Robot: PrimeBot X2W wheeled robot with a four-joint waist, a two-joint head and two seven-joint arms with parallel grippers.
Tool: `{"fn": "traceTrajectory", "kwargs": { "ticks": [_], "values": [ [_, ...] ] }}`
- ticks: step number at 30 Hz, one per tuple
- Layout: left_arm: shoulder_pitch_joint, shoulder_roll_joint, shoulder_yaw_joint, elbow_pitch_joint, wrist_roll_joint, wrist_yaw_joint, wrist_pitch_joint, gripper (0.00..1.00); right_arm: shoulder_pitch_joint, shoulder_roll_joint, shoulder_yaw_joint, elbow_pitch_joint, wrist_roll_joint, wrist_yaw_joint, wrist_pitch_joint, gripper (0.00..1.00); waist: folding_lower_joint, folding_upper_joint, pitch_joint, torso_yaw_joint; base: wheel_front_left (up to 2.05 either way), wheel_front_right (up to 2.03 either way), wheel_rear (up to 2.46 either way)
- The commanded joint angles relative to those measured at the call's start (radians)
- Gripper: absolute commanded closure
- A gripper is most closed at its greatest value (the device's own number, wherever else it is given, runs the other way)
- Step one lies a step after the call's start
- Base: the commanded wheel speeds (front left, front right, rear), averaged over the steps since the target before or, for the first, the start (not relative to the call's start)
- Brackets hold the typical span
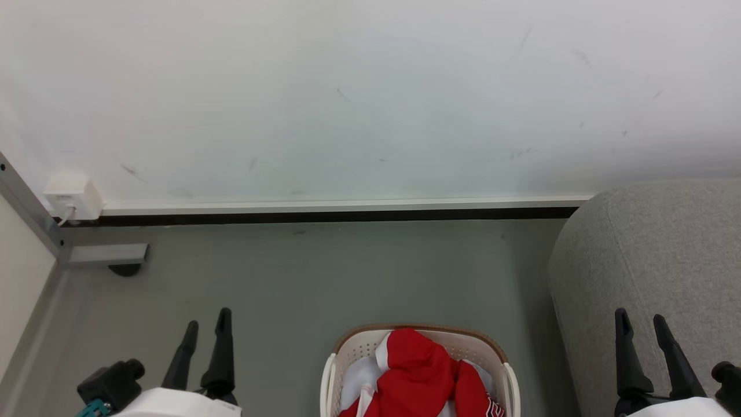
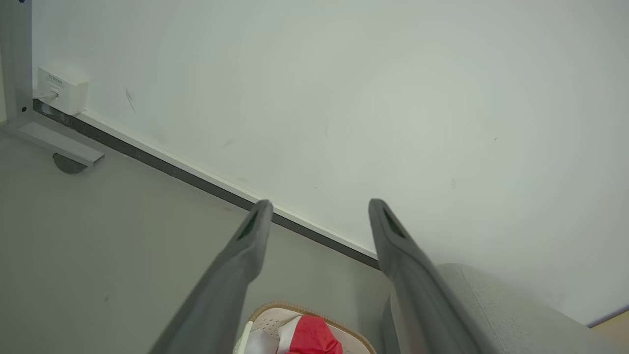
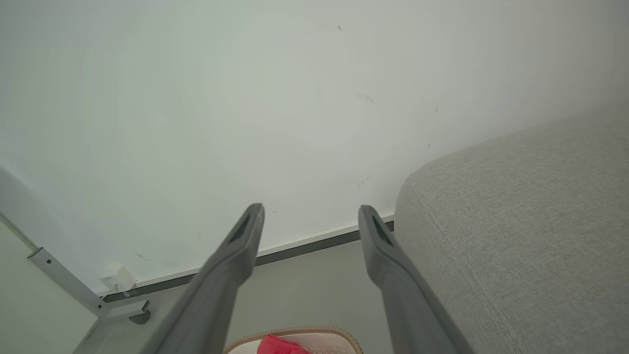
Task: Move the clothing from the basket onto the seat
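Empty and wide open, the left gripper [image 1: 208, 318] and the right gripper [image 1: 639, 315] hang either side of the basket [image 1: 354, 347] on the floor. Red clothing [image 1: 417, 365] lies heaped inside it, untouched. The grey seat [image 1: 654, 249] just to its right looks bare where visible, so the move seems not yet begun.

basket [image 1: 356, 347]: near part cut off by the head view's bottom edge;
clothing [image 1: 417, 368]: lower part cut off there; lettering unreadable;
seat [image 1: 654, 249]: runs off the right edge;
wall box [image 2: 61, 89]: print too small to read
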Motion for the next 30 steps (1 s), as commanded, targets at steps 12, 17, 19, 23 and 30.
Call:
{"fn": "traceTrajectory", "kwargs": {
  "ticks": [12,17,19,23,30],
  "values": [
    [0.001,0.005,0.004,0.005,0.161,-0.008,-0.035,0.0,0.013,-0.002,-0.017,-0.014,-0.141,-0.001,-0.036,0.0,0.0,0.0,0.001,-0.002,0.0,0.0,0.0],
    [0.004,0.007,-0.002,0.01,0.221,-0.01,-0.047,0.0,0.018,-0.002,-0.027,-0.012,-0.183,-0.001,-0.048,0.0,0.0,0.0,0.001,-0.001,0.0,0.0,0.0],
    [0.006,0.008,-0.004,0.011,0.243,-0.011,-0.05,0.0,0.021,-0.002,-0.03,-0.011,-0.196,-0.001,-0.051,0.0,0.0,0.0,0.001,-0.001,0.0,0.0,0.0],
    [0.008,0.01,-0.007,0.011,0.283,-0.012,-0.058,0.0,0.027,-0.001,-0.029,-0.011,-0.222,-0.001,-0.059,0.0,0.0,0.0,0.004,0.001,0.0,0.0,0.0],
    [0.007,0.01,-0.009,0.014,0.349,-0.013,-0.075,0.0,0.03,-0.001,-0.031,-0.011,-0.275,-0.002,-0.075,0.0,0.0,0.0,0.006,0.005,0.0,0.0,0.0]
  ]
}}
